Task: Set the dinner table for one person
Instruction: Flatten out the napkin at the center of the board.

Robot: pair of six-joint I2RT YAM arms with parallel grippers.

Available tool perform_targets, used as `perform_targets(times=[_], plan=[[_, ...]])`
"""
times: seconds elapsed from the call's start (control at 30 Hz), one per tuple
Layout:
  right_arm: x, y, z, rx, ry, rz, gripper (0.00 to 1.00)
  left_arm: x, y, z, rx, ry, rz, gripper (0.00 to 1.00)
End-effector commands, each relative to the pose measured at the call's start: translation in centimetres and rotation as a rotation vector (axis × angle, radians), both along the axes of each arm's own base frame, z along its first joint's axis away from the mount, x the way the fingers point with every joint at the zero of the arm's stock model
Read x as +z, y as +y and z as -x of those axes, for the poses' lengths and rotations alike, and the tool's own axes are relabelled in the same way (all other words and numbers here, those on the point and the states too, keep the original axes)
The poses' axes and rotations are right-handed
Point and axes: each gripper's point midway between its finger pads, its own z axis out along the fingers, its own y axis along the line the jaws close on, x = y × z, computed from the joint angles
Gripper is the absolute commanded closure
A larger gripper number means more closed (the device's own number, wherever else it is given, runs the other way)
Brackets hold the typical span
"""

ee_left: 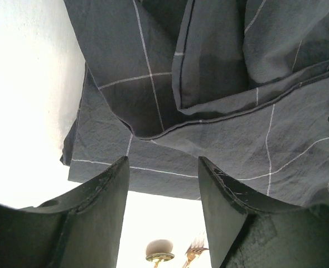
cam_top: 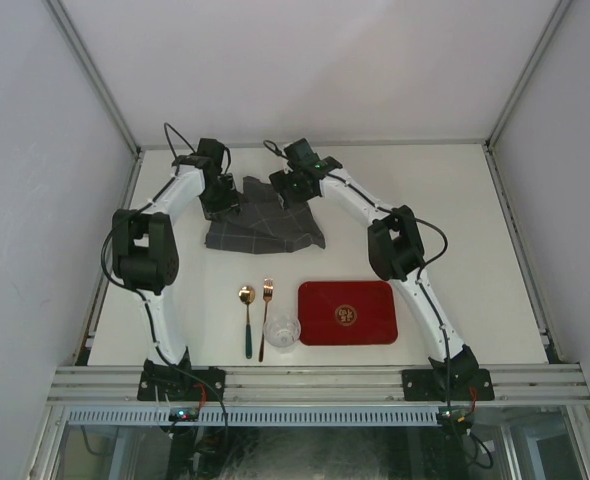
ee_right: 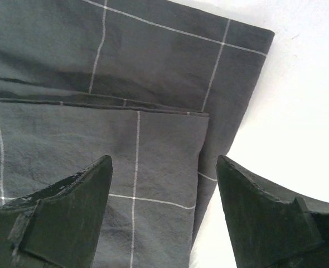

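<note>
Top external view, upper centre: left gripper [cam_top: 221, 207] and right gripper [cam_top: 285, 192] hang over a crumpled grey cloth [cam_top: 265, 232] on the table [cam_top: 475, 220], jaws apart, gripping nothing.

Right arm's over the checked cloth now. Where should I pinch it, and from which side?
Take the checked cloth at its free edge next to the bare table, coming straight down from above. The folded layers lie flat and stacked there, so the open right gripper can probably straddle that edge and pinch both layers at once.
</note>
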Motion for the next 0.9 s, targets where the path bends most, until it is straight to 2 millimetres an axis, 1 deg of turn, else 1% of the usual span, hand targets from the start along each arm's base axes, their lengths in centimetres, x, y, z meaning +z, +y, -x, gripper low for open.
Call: perform_targets(times=[0.0, 0.4, 0.6, 0.73, 0.87], plan=[[6.1, 1.5, -0.8, 0.027, -0.097, -0.097, 0.25, 3.0, -0.2, -0.5, -0.013, -0.083, 0.017, 0.43], [4.3, 1.6, -0.8, 0.038, -0.046, -0.119, 0.30, 3.0, -0.1, -0.3, -0.014, -0.081, 0.013, 0.44], [2.7, 1.2, -0.9, 0.039, -0.010, -0.121, 0.33, 3.1, 0.0, -0.3, -0.014, -0.081, 0.009, 0.45], [1.9, 1.2, -0.8, 0.041, 0.011, -0.131, 0.35, 3.2, -0.1, -0.4, -0.014, -0.082, 0.016, 0.45], [1.1, 1.3, -0.7, 0.039, 0.027, -0.134, 0.36, 3.2, -0.1, -0.4, -0.015, -0.079, 0.012, 0.45]])
